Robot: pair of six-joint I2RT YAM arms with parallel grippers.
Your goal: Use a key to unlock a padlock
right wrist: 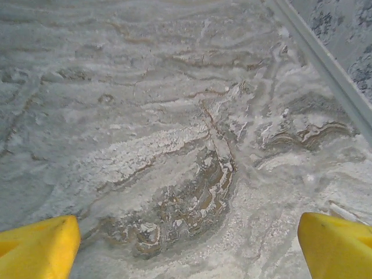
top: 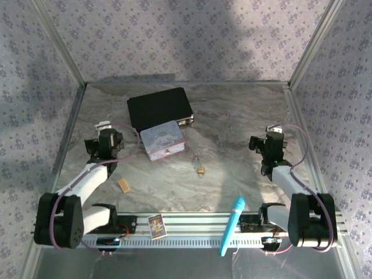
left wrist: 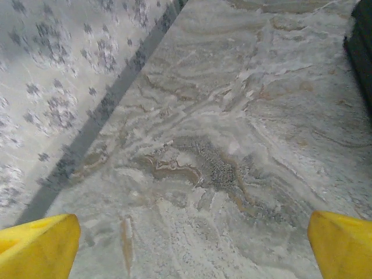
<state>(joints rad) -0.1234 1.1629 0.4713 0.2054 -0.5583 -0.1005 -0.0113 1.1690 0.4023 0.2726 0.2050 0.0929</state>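
1. Brass-yellow, the padlock (top: 200, 171) lay on the marbled table (top: 238, 122) near its centre, well apart from both arms.
2. A thin silvery sliver (top: 197, 159) reached from the padlock toward 12 o'clock. At this size it could not be told whether this was the shackle or the key.
3. The left pincer (left wrist: 192, 250) sat at the table's 9 o'clock side. Its yellow fingertips (left wrist: 40, 247) were spread wide over bare marble and pinched nothing.
4. The right pincer (right wrist: 189, 247) sat at the 3 o'clock side, likewise spread wide and empty. Its fingertips (right wrist: 38, 247) hung over bare marble near the side rail (right wrist: 325, 64).
5. A pastel tin (top: 162, 142) lay near the padlock, at its 10 o'clock. It touched or overlapped the near edge of a black case (top: 158, 108), which lay at the tin's 12 o'clock.
6. A tan block (top: 124, 185) lay at the padlock's 8 o'clock, beside the left arm.
7. A blue toy microphone (top: 232, 225) and a small card (top: 157, 225) rested on the slotted base bar (top: 192, 239) at the table's 6 o'clock edge.
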